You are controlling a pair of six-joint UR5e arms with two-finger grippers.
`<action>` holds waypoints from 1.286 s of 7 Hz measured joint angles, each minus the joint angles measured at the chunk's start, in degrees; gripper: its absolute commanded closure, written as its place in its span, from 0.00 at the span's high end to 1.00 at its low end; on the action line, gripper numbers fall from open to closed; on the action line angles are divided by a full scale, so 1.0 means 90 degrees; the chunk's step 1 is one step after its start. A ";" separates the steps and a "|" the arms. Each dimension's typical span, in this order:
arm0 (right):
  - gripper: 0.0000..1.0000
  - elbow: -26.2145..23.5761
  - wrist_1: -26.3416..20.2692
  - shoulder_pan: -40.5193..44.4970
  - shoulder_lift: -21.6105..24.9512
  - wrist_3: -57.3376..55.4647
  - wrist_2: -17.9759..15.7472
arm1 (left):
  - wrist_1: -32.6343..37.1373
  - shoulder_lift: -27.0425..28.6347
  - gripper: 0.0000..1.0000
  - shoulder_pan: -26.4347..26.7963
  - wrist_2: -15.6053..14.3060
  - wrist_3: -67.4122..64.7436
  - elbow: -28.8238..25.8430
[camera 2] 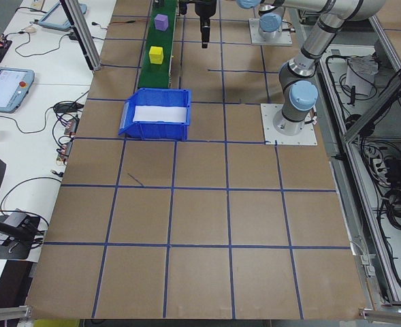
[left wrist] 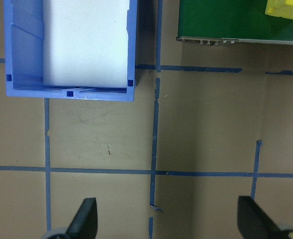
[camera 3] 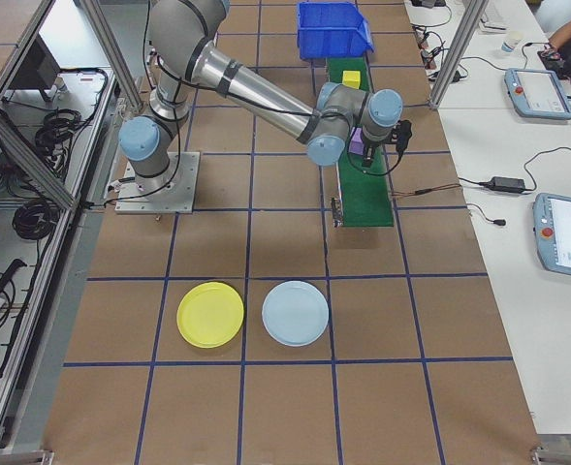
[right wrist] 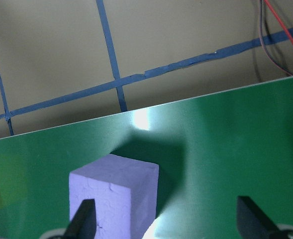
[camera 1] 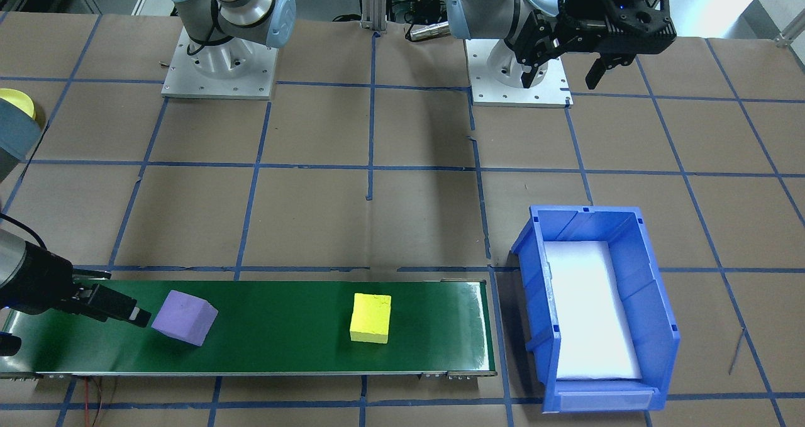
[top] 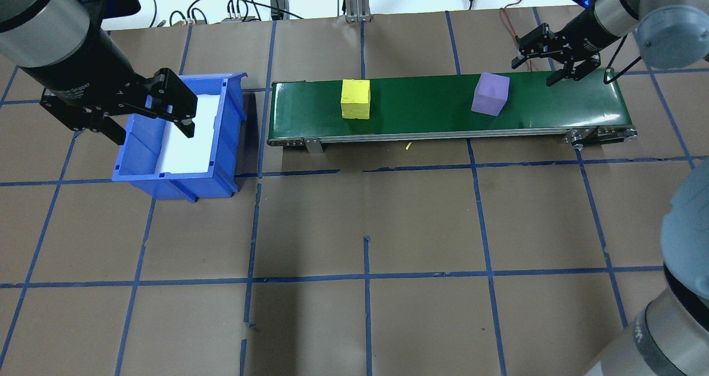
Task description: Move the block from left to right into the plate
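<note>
A purple block (camera 1: 185,317) (top: 490,93) and a yellow block (camera 1: 371,317) (top: 355,99) rest on the green conveyor belt (top: 421,107). My right gripper (top: 540,70) is open beside the purple block at the belt's right end. In the right wrist view the purple block (right wrist: 114,199) lies mostly between the fingers (right wrist: 84,221), closer to the left one. The yellow plate (camera 3: 210,314) lies on the table far from the belt, to the right of the robot. My left gripper (top: 149,128) hangs open and empty above the bare table beside the blue bin (top: 227,143).
A pale blue plate (camera 3: 295,313) lies next to the yellow one. The blue bin (camera 1: 660,314) with a white lining stands off the belt's left end. Blue tape lines grid the brown table. Cables and tablets lie on the side benches.
</note>
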State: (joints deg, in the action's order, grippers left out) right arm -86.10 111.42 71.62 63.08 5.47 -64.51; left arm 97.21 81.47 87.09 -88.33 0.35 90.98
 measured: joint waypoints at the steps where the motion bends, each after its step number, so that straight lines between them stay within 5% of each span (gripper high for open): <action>1: 0.99 -0.0013 0.0112 0.0115 -0.0033 -0.0234 0.0000 | -0.0005 -0.0005 1.00 -0.0001 -0.0003 0.0102 -0.0001; 5: 0.92 -0.0196 0.0448 0.0204 -0.0256 -0.0391 -0.0223 | -0.0026 0.0000 1.00 -0.0008 0.0012 0.0340 0.0007; 6: 0.76 -0.0281 0.0464 0.0206 -0.0271 -0.0393 -0.0361 | -0.0027 0.0000 1.00 -0.0008 0.0036 0.0323 0.0011; 7: 0.44 -0.0340 0.0469 0.0206 -0.0269 -0.0390 -0.0430 | -0.0028 0.0000 1.00 -0.0011 0.0053 0.0316 0.0014; 8: 0.29 -0.0356 0.0466 0.0205 -0.0258 -0.0357 -0.0536 | -0.0034 0.0003 1.00 -0.0015 0.0062 0.0314 0.0016; 9: 0.24 -0.0324 0.0451 0.0188 -0.0226 -0.0287 -0.0789 | -0.0040 0.0007 1.00 -0.0016 0.0057 0.0310 0.0016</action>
State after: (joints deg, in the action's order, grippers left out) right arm -89.01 115.48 73.31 61.05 2.89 -71.61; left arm 96.85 81.53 86.94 -87.81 3.14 91.12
